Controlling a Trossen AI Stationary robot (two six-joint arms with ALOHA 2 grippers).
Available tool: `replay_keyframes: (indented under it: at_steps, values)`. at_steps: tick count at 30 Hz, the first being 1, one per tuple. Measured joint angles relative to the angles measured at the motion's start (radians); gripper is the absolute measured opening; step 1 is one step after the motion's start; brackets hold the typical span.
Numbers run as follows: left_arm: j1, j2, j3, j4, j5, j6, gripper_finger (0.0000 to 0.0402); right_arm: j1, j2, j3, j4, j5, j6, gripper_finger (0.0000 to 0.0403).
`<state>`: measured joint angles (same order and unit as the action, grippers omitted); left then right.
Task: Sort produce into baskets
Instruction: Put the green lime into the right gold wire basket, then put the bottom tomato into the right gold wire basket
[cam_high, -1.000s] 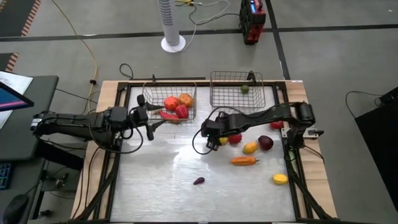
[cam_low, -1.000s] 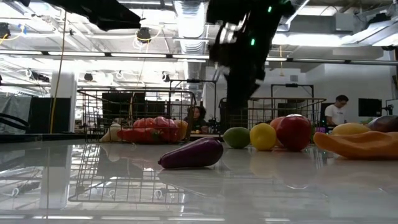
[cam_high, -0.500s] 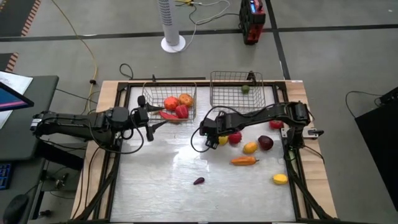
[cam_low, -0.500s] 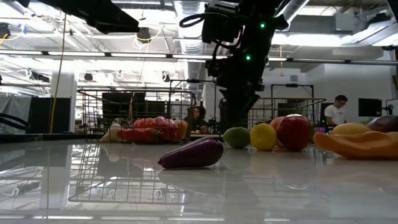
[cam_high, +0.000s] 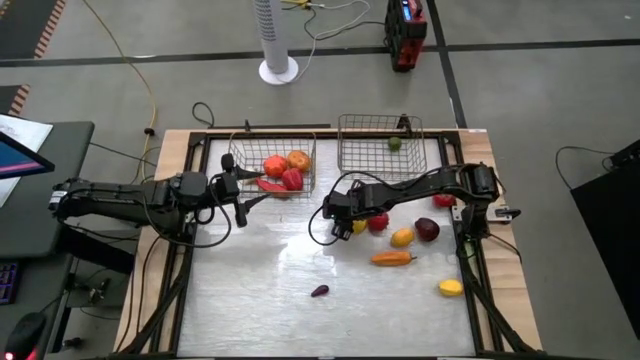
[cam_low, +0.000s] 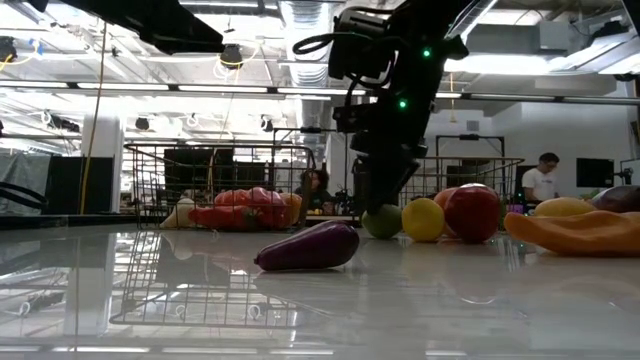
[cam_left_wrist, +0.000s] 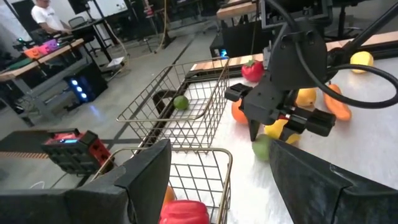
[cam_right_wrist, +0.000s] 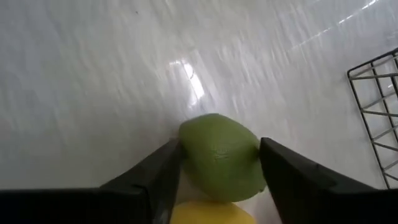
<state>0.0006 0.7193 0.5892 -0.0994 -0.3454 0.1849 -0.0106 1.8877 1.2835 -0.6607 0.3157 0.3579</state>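
Note:
My right gripper (cam_high: 340, 228) stands at the table's middle, pointing steeply down, its fingers on either side of a green lime (cam_right_wrist: 219, 155) that rests on the table. A yellow piece (cam_right_wrist: 208, 214) lies right behind the lime. My left gripper (cam_high: 245, 200) hangs open and level at the near edge of the left basket (cam_high: 245, 150), which holds red and orange produce (cam_high: 283, 170). The right basket (cam_high: 350, 150) holds one small green piece (cam_high: 394, 143). My right gripper pinches the lime by its two opposite sides (cam_right_wrist: 186, 155) between its two fingers (cam_right_wrist: 163, 171). The fingers come from above, slanting down from the table's right. The lime sits on the table (cam_low: 381, 222).
Loose produce lies right of the gripper: a red piece (cam_high: 377, 222), a yellow one (cam_high: 402, 237), a dark red one (cam_high: 427, 229), an orange carrot (cam_high: 392, 258), a yellow piece (cam_high: 450, 288). A purple eggplant (cam_high: 319, 291) lies toward the near edge.
My right gripper has come down onto the green lime, shifting slightly toward the table's left. The lime has stayed where it was.

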Motion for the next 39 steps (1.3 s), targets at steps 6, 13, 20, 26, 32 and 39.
replay_keyframes:
  at_steps: [6, 13, 20, 26, 32, 39]
  values:
    - [0.000, 0.000, 0.000, -0.003, 0.000, -0.009, 0.0256, -0.013, -0.002, 0.002, 0.022, -0.048, -0.022, 0.0138]
    - [0.000, 0.000, 0.000, -0.019, -0.001, -0.007, 0.0256, -0.012, 0.000, 0.004, 0.001, -0.057, -0.029, 0.0091]
    - [0.000, 0.000, 0.000, -0.019, -0.001, -0.006, 0.0256, 0.023, -0.014, 0.100, -0.089, -0.057, -0.094, 0.0121]
    - [0.000, 0.000, 0.000, -0.037, -0.001, -0.011, 0.0256, 0.031, -0.013, 0.117, -0.224, -0.056, 0.080, 0.0212]
    - [0.000, 0.000, 0.000, -0.055, -0.002, -0.016, 0.0256, 0.041, -0.013, 0.116, -0.328, -0.056, 0.314, 0.0282]
    - [0.000, 0.000, 0.000, -0.073, -0.001, -0.023, 0.0256, 0.055, -0.011, 0.086, -0.368, -0.056, 0.280, 0.0286]
